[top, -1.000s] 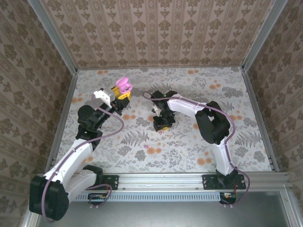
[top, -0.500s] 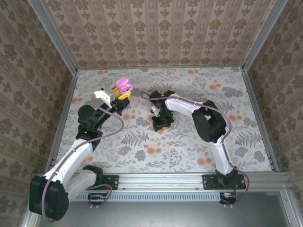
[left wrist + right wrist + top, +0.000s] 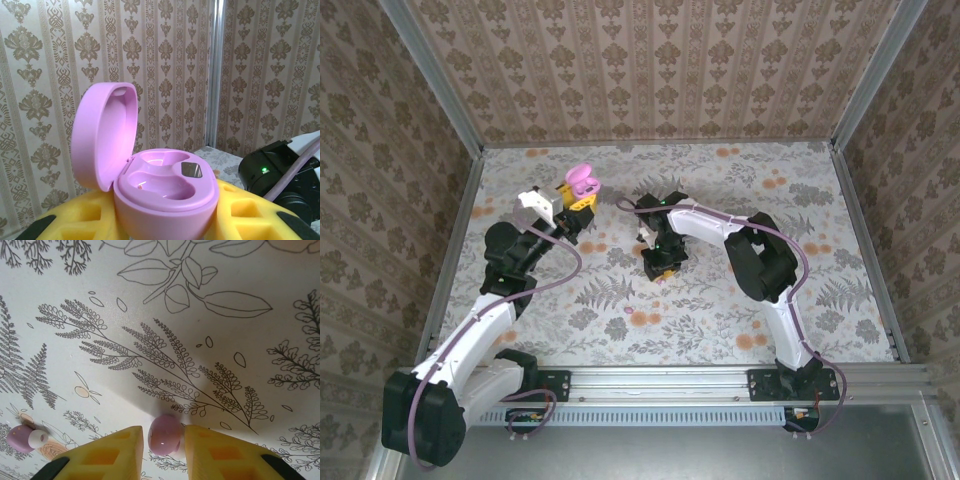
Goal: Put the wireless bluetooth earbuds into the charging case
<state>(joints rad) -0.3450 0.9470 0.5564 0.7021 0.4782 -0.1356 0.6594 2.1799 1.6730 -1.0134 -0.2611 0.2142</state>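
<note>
Wrist view: earbud (image 3: 165, 437) between right gripper (image 3: 164, 430) jaws.

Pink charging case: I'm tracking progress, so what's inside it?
The pink charging case is open, lid up. Its wells are empty; a small grey square sits beside them. The front rim hides the wells' nearest floor.

Top: high, downward. Left wrist: level, close on case (image 3: 165, 205). Right: downward.

White arm links (image 3: 480, 330), black joints (image 3: 510, 262), purple cables (image 3: 572, 266), yellow gripper fingers (image 3: 110, 455).
</note>
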